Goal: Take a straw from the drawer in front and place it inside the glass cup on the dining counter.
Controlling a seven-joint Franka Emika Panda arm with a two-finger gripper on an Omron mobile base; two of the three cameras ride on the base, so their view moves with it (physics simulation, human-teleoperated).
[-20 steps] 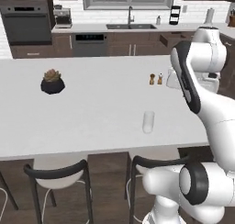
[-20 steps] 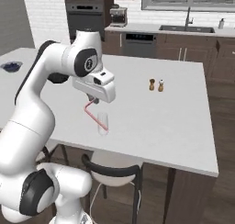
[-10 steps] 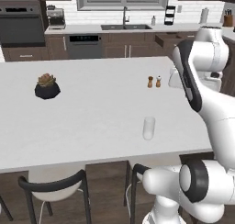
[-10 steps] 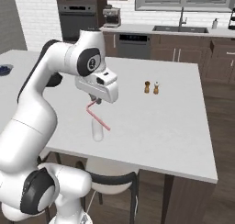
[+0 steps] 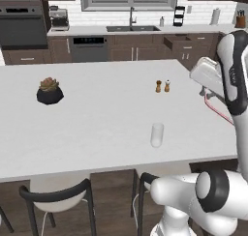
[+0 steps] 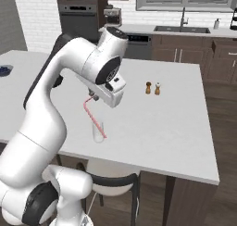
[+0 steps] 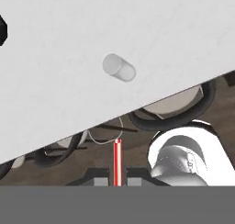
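One straw hangs from the gripper, its upper end pinched by the fingers, which are closed on it from either side; the hand view shows the thin red stick running straight up from between them. It is held by one end, probably so that the free end can lead the way into the cup. In the right base view the straw slants down and away from the hand, and its lower tip overlaps the glass cup, but that may only be the viewing angle. The left base view puts the gripper out at the right edge of the desk, with the straw trailing below it, well apart from the cup. I judge that the straw is not yet in the glass, though the depth is hard to read.

The cup stands upright near the front edge of the desk, over the stools, so its mouth faces up and can take a stick lowered from above. A small potted plant and a pair of shakers sit farther back, clear of the path. Behind, a drawer under the far worktop stands open.

The next step needs the hand carried over the cup and the straw tipped closer to upright, since a slanted tip could catch the rim or knock the light glass over.
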